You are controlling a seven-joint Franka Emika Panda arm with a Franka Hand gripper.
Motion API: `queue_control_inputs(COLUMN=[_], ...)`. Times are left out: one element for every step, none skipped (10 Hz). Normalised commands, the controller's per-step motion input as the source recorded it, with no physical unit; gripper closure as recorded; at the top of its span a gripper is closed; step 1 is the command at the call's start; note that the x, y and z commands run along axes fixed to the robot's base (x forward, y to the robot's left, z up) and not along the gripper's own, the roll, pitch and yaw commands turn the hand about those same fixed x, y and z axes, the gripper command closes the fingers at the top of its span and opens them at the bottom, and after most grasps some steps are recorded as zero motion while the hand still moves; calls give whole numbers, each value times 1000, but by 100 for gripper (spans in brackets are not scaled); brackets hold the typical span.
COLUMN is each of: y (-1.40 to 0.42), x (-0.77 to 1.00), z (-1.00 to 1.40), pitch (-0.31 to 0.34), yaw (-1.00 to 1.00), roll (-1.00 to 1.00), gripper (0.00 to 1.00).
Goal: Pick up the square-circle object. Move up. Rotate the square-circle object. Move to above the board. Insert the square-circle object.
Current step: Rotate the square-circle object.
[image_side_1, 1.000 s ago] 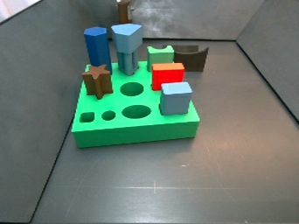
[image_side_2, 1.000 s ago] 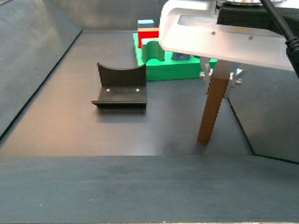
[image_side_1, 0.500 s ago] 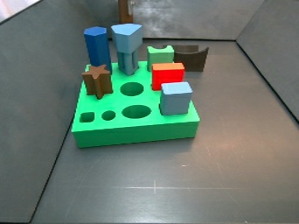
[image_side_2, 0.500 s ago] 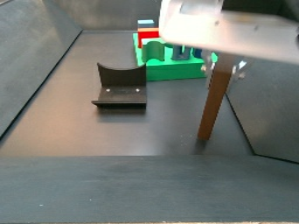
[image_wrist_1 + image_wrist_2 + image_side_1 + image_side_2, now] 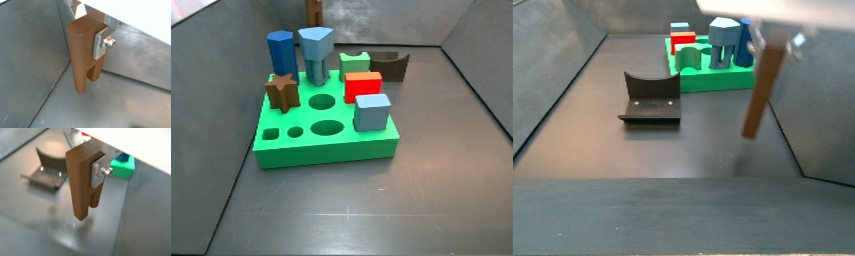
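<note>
My gripper [image 5: 771, 42] is shut on the square-circle object [image 5: 762, 92], a plain mid-brown elongated block. It hangs upright, notched end down, off the dark floor near the right wall. In both wrist views the block [image 5: 83, 56] [image 5: 83, 180] sits between the silver fingers [image 5: 101, 43] [image 5: 100, 172]. In a side view only its lower part shows, behind the board. The green board [image 5: 321, 132] [image 5: 707, 78] stands apart from the block, with open round holes in its top.
On the board stand two blue pegs [image 5: 281, 52] [image 5: 315, 48], a brown star piece [image 5: 283, 93], a red block [image 5: 362, 84], a light blue block [image 5: 372, 112] and a green piece [image 5: 356, 62]. The fixture [image 5: 649, 98] [image 5: 45, 170] stands on the floor beside the board. Grey walls enclose the floor.
My gripper has risen with the block. Its lower end stood on the floor before and now hangs above it.
</note>
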Motion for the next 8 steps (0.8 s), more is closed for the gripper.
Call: queue_control_inputs(y=[-1000, -1000, -1000, -1000, -1000, -765, -441, -202], x=[193, 175, 167, 163, 154, 109, 59, 38], z=[509, 495, 475, 458, 430, 308, 150, 94], pitch=[36, 53, 64, 71, 85, 97, 94, 82], yaw=[8, 13, 14, 16, 18, 18, 20, 20], roll=[26, 53, 64, 66, 69, 71, 70, 62], gripper=[100, 100, 100, 100, 100, 100, 100, 100])
